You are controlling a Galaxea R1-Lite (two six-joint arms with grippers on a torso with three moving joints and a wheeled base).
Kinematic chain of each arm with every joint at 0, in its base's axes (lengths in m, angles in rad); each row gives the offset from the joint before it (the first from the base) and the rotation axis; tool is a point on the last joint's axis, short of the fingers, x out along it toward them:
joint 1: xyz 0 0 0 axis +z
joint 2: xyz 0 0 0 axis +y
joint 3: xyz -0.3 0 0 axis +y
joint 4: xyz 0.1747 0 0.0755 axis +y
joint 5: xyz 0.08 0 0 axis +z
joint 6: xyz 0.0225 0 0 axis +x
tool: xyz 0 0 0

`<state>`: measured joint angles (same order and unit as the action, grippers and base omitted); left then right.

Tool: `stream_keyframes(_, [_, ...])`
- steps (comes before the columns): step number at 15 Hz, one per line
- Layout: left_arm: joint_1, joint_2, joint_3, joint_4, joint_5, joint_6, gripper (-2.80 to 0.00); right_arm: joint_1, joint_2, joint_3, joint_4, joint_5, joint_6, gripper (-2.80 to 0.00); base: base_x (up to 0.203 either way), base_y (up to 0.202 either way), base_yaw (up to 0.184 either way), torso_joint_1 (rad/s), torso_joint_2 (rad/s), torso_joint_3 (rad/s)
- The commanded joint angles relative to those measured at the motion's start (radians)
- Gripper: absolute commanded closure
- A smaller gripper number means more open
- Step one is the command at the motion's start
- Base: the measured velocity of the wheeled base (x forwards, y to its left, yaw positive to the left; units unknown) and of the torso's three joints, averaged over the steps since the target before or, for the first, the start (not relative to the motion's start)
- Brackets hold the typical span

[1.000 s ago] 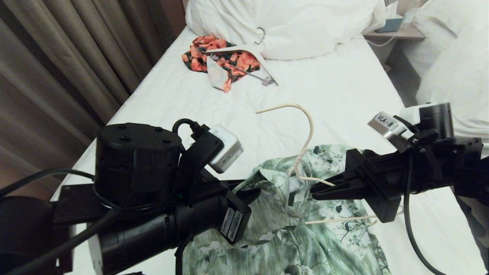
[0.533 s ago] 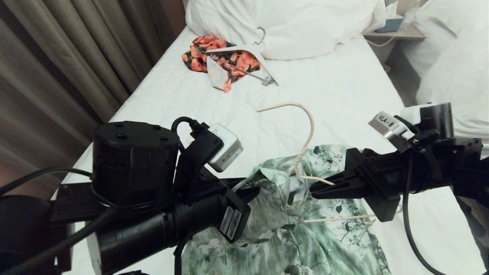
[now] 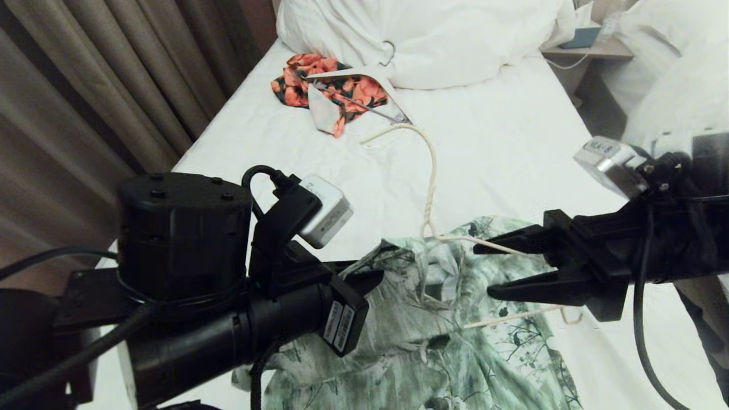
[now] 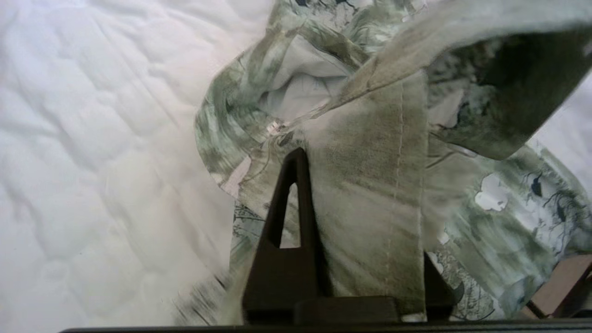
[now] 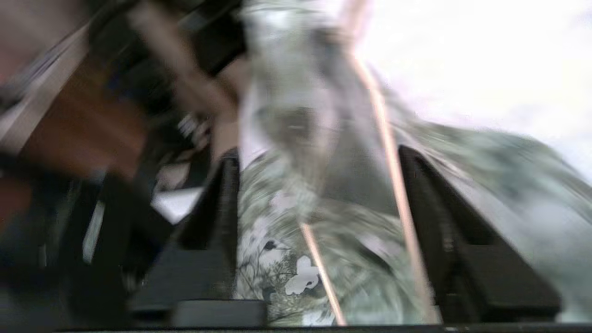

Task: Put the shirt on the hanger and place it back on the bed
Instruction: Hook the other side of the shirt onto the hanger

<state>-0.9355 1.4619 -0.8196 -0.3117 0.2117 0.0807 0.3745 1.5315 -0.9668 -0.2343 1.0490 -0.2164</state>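
The green-and-white floral shirt [image 3: 421, 347] lies on the bed [image 3: 512, 142] near its foot. My left gripper [image 3: 370, 280] is shut on a fold of the shirt [image 4: 370, 185] near the collar; one of its fingers [image 4: 286, 231] shows beside the cloth. The cream wire hanger [image 3: 431, 188] sits in the shirt's neck, its hook pointing up the bed. My right gripper [image 3: 485, 270] stands open at the hanger's shoulder. The hanger's wire [image 5: 393, 185] runs loose between the right gripper's [image 5: 319, 155] spread fingers, over the shirt [image 5: 277, 259].
An orange-and-black floral garment [image 3: 296, 85] with a thick white clip hanger [image 3: 393, 94] lies farther up the bed, below the bulky white duvet [image 3: 433, 40]. Brown curtains [image 3: 85, 91] hang along the left. A nightstand [image 3: 592, 48] and a second bed [image 3: 678, 85] stand at the right.
My right gripper has opened and let go of the hanger. The hanger's hook has tipped away up the bed. The left gripper keeps its hold on the shirt.
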Motion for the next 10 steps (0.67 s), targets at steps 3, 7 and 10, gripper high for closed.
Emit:
stream_keyframes(3, [-0.036, -0.030, -0.011, 0.000, 0.002, -0.060, 0.00, -0.011, -0.142, 0.002, -0.001, -0.204, 0.265, -2.80, 0.000, 0.000, 0.000, 0.000, 0.00, 0.000])
stream_keyframes(7, [-0.077, -0.041, -0.034, 0.000, 0.003, -0.091, 0.00, -0.086, -0.238, -0.019, 0.001, -0.261, 0.391, -2.80, 0.000, 0.000, 0.000, 0.000, 0.00, 0.000])
stream_keyframes(10, [-0.081, -0.059, -0.049, 0.000, 0.006, -0.091, 0.00, -0.165, -0.308, -0.020, 0.046, -0.284, 0.409, -2.80, 0.000, 0.000, 0.000, 0.000, 0.00, 0.000])
